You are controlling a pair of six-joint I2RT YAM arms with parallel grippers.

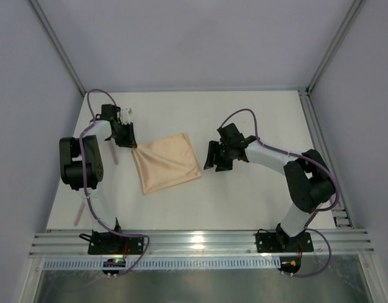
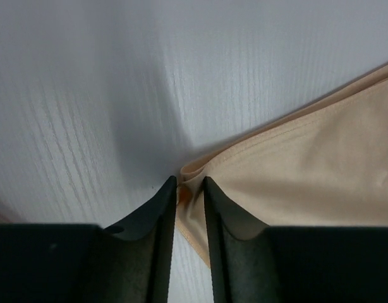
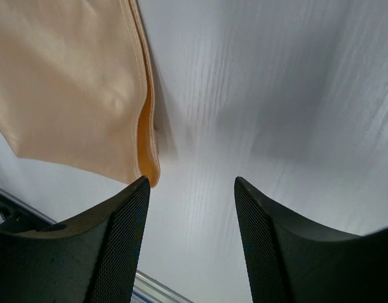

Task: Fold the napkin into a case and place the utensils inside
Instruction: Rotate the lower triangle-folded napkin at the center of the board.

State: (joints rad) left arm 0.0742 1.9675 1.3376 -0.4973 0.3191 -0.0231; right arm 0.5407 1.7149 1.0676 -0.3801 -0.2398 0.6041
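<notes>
1. Peach-orange, soft, already doubled over: found napkin [image 1: 167,163] lying flat mid-bench [image 1: 244,202], skewed, w/ one corner toward each arm. Noted stacked layers along its edge in right wrist view.
2. Saw left gripper [image 2: 189,189] down at napkin's far-left corner, jaws drawn narrow w/ the cloth corner btwn the tips, i.e. a pinch on the napkin. Prob. chosen as the easiest spot to lift w/o bunching the rest.
3. Saw right gripper [image 3: 192,183] spread wide, holding nothing, low over bare bench just beside napkin's right edge, not touching. Judged it on the move to take the opposite side, for an even pull on the next fold.
4. Judged step in hand as another fold toward a narrow case. Saw no pouch shape or pocket yet.
5. Spotted near utensil [image 1: 78,213] and far utensil [image 1: 114,153], pale pink sticks on bench's left side by the left arm, both apart from the cloth. Prob. kept out there to leave the fold area free until the case is ready.
6. Flagged risk of catching one layer only in the pinch; couldn't tell layer count btwn the tips from left wrist view.
</notes>
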